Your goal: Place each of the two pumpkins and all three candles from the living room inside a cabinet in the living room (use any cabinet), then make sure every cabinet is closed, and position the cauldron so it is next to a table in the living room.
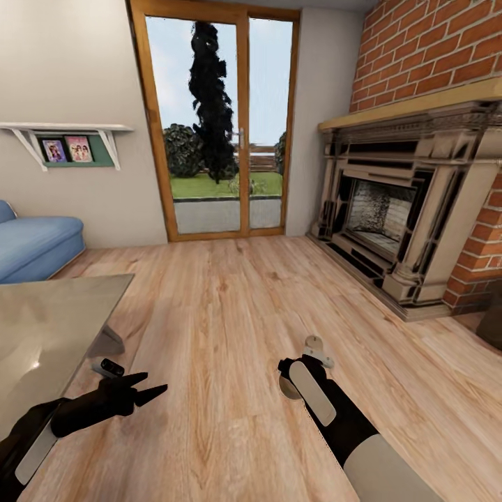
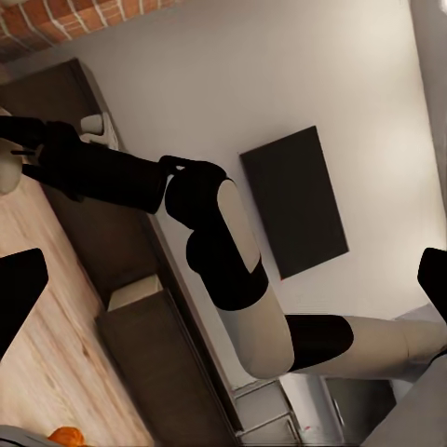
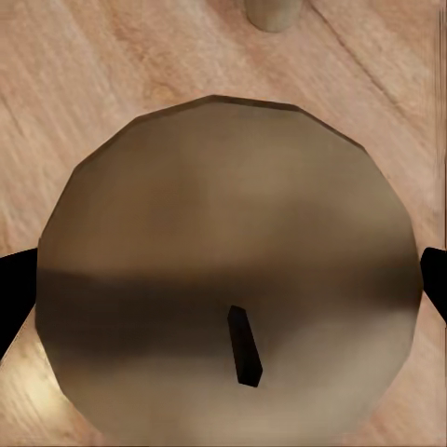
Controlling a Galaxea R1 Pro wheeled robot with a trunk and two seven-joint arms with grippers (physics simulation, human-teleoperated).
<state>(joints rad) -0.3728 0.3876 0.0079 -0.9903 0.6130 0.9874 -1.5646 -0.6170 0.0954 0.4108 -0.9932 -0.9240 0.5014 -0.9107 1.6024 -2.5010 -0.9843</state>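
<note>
Candle (image 3: 228, 279), wick (image 3: 245, 346) uppermost, is gripped between right gripper (image 1: 291, 385) fingers at 6 o'clock. Left gripper (image 1: 152, 389) fingers are spread apart, empty, at 8 o'clock beside the table (image 1: 49, 321).

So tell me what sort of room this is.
Most likely a living room: a brick-surrounded fireplace, a blue sofa by the wall, and a glazed garden door over a wood floor.

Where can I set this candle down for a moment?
The wood floor lies mostly bare from the table across to the fireplace and up to the glass door. The table's visible top is bare too. Tighter: the left gripper hangs by the table's corner, and a second candle stands on the floor past the held candle.
</note>
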